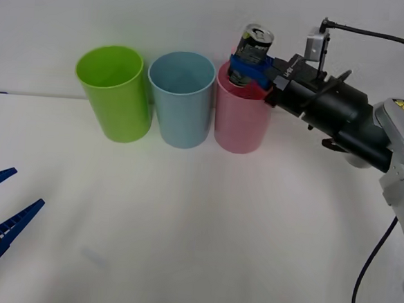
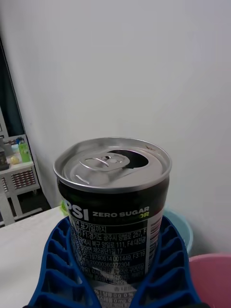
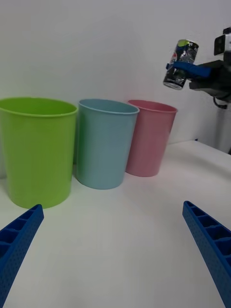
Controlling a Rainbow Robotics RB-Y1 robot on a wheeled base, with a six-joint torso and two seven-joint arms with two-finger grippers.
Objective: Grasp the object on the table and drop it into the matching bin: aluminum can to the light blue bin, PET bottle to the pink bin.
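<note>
Right gripper [image 1: 253, 70]: my blue ribbed fingers are clenched on the aluminum can [image 1: 253, 50], raised in the air beside the bins.
Aluminum can: upright with a slight tilt, silver top and pull tab up, held by its lower body; in the front view it sits over the rim of the pink bin [image 1: 241, 123], not yet over the light blue bin [image 1: 181, 105].
Bins: lime green bin [image 1: 114, 93], light blue bin and pink bin stand in a close row at the far side of the white surface [image 1: 183, 226].
Left gripper [image 1: 0, 214]: fingers spread apart and holding nothing, idle well above the near left of the surface.
Step in hand: carrying the can toward its matching bin.
Next move, as I judge it: shift the can toward my left until it is centred over the light blue mouth, then release; letting go here would likely drop it into the pink bin.
</note>
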